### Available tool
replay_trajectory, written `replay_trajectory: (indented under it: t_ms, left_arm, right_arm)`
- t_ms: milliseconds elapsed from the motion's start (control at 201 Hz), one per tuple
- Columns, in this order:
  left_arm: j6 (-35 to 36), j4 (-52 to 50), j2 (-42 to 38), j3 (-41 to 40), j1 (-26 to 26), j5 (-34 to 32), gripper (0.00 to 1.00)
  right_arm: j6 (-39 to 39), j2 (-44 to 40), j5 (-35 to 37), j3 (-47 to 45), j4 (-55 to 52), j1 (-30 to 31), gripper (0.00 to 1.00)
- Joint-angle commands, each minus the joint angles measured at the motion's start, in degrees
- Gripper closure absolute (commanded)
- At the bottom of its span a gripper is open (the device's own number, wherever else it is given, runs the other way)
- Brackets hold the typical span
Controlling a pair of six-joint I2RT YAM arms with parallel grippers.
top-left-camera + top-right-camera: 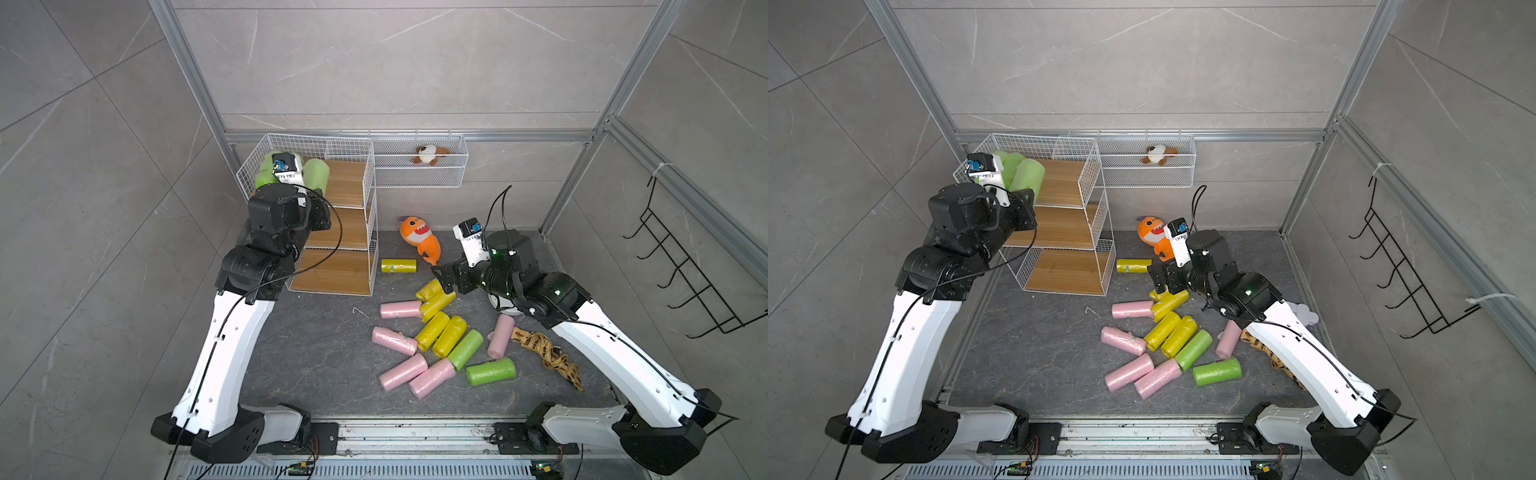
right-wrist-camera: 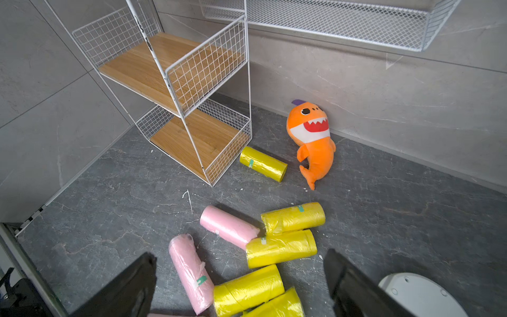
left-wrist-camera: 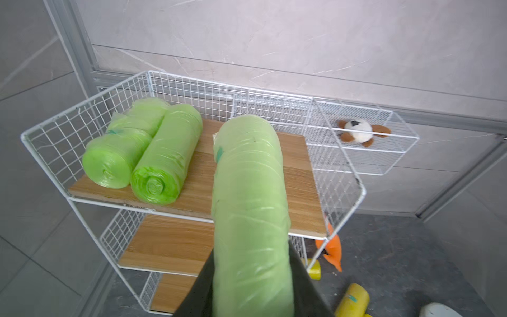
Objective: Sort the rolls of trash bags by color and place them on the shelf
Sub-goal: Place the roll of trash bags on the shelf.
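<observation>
My left gripper [image 3: 251,263] is shut on a lime green roll [image 3: 249,205] and holds it over the top board of the white wire shelf [image 1: 347,183]. Two more green rolls [image 3: 120,153] [image 3: 167,153] lie side by side on that board. The lower two boards are bare. My right gripper [image 2: 240,256] hangs open, with nothing between its fingers, high above a cluster of yellow rolls [image 2: 281,248] and pink rolls [image 2: 189,271] on the dark floor. One yellow roll [image 1: 398,266] lies alone beside the shelf's foot. Two green rolls [image 1: 490,371] [image 1: 465,350] lie at the pile's near side.
An orange plush shark [image 1: 419,239] leans at the back wall, right of the shelf. A long wire basket [image 1: 457,166] on the wall holds a small plush dog [image 1: 430,154]. A leopard-print cloth [image 1: 544,353] lies under the right arm. A black wire rack [image 1: 685,282] hangs on the right wall.
</observation>
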Motion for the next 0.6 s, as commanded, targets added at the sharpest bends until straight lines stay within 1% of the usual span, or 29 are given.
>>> replay_trajectory:
  t_ms: [0, 114, 304, 408, 503, 592]
  left_arm:
    - [5.46, 1.92, 3.62, 5.97, 0.98, 0.67, 0.91]
    - [9.43, 3.37, 8.07, 9.01, 1.69, -0.21, 0.87]
    - [13.46, 1.24, 15.71, 15.97, 4.15, -3.92, 0.87]
    - [15.36, 1.85, 17.89, 17.23, 5.19, -4.88, 0.86]
    - [16.21, 2.24, 19.04, 17.58, 6.49, -4.45, 0.82]
    - [17.23, 2.58, 19.51, 17.6, 7.1, -5.6, 0.76]
  right_arm:
    - [-0.36, -1.05, 0.93, -0.79, -0.6, 0.32, 0.01]
    - [-0.16, -1.28, 1.11, -1.02, -0.82, 0.33, 0.01]
    - [0.44, -1.73, 1.0, -1.95, -0.73, 0.32, 0.01]
    - [0.59, -1.98, 1.37, -2.33, -0.59, 0.25, 0.01]
    - [0.87, -2.16, 1.39, -2.82, -0.59, 0.32, 0.01]
    - [1.25, -2.38, 1.55, -3.54, -0.25, 0.32, 0.01]
